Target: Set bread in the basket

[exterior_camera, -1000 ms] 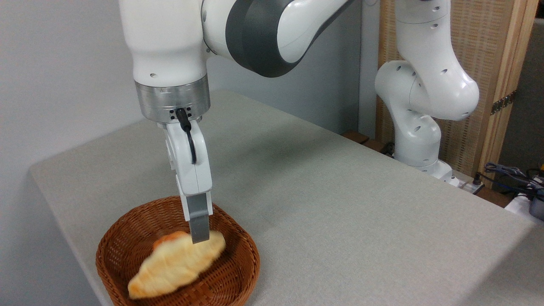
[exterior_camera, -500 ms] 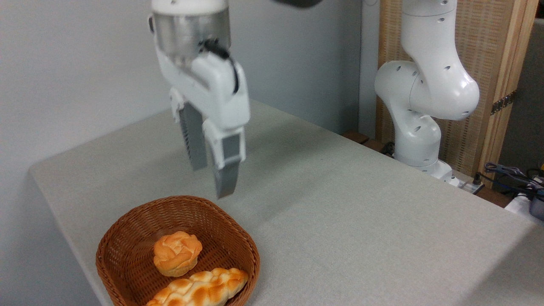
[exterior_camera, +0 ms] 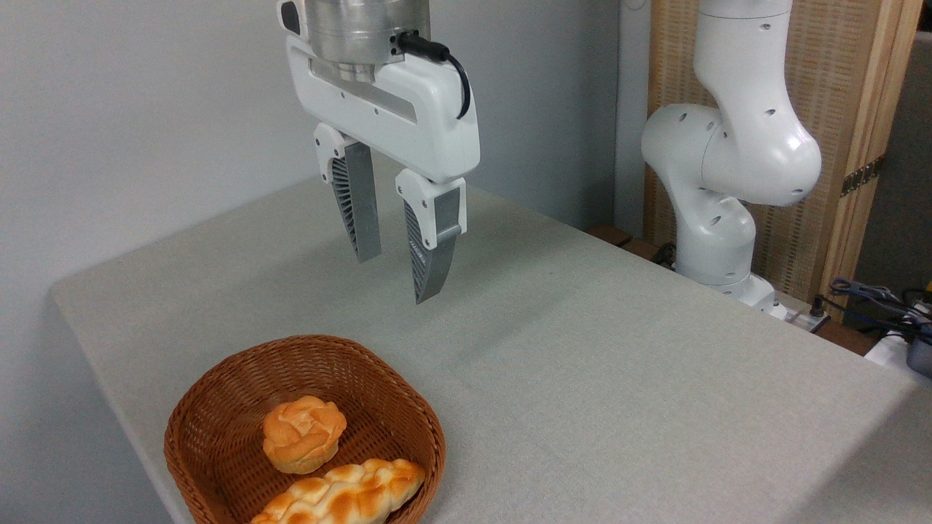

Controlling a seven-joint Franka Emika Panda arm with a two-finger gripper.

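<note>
The bread (exterior_camera: 344, 497) lies inside the basket (exterior_camera: 218, 407), along the near side, its braided top pale yellow with browned orange patches; its lower edge runs out of the bottom of the picture. Just behind it, touching or nearly so, sits a small round knotted bun (exterior_camera: 303, 432) — also in the basket. The basket stands at the near left corner of the grey desk (exterior_camera: 619, 378).

The gripper (exterior_camera: 397, 280) hangs well above the desk, up and to the right of the basket, pointing down with a slight tilt. Its jaws stand apart with a clear gap between the two ribbed grey fingers (exterior_camera: 357, 211), and they hold nothing. A black cable (exterior_camera: 444, 69) loops at the top of the white gripper body.

The arm's white base (exterior_camera: 717, 211) stands beyond the far right edge of the desk, before a wood-framed screen (exterior_camera: 844, 109).
</note>
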